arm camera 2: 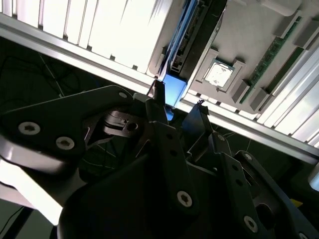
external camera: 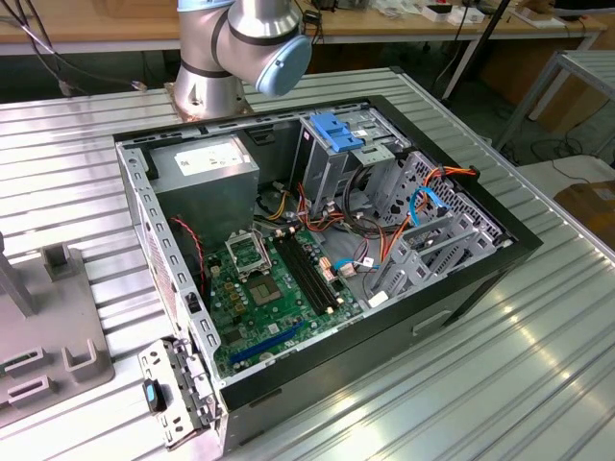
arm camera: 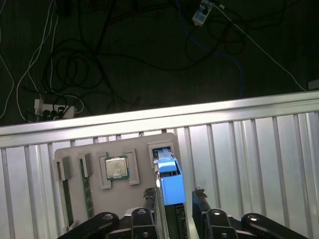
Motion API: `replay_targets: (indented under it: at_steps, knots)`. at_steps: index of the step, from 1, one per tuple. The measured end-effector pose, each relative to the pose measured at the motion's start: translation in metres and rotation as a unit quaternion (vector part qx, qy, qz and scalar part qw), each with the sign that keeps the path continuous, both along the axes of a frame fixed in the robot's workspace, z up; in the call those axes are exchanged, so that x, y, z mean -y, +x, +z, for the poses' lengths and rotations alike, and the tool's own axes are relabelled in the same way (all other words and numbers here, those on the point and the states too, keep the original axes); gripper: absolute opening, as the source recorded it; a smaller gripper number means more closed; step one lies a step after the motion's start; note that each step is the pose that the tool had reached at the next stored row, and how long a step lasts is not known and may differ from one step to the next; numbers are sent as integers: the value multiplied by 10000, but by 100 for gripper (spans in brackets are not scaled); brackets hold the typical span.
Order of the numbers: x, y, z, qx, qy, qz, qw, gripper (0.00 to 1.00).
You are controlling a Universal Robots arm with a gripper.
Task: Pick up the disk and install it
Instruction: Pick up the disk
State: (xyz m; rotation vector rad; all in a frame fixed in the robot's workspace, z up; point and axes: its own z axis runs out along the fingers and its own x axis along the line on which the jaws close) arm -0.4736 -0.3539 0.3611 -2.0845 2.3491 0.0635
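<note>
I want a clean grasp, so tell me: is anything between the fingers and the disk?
Nothing visible. In the first wrist view the gripper straddles the blue end of the disk, which stands on edge in the grey tray, with one of the fingers on each side.

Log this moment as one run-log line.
phase: pick | gripper: open, fingers astride disk | disk: standing in grey holder slot

a robotics lab: open computer case [external camera: 327, 250] on ribbed metal table [external camera: 77, 173], floor cables [arm camera: 75, 64].
</note>
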Motion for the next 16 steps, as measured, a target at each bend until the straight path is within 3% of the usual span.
replay_targets:
  at_steps: [3, 5, 7, 10, 16]
  knots:
    - [0, 0, -107, -1, 0, 0, 10000, 42]
    - [0, 0, -141, 0, 0, 6, 10000, 42]
    - [0, 1, -153, -2, -8, 66, 10000, 42]
    - [0, 1, -204, 0, -30, 381, 9993, 42]
    - [0, 6, -252, 0, -31, 599, 9982, 42]
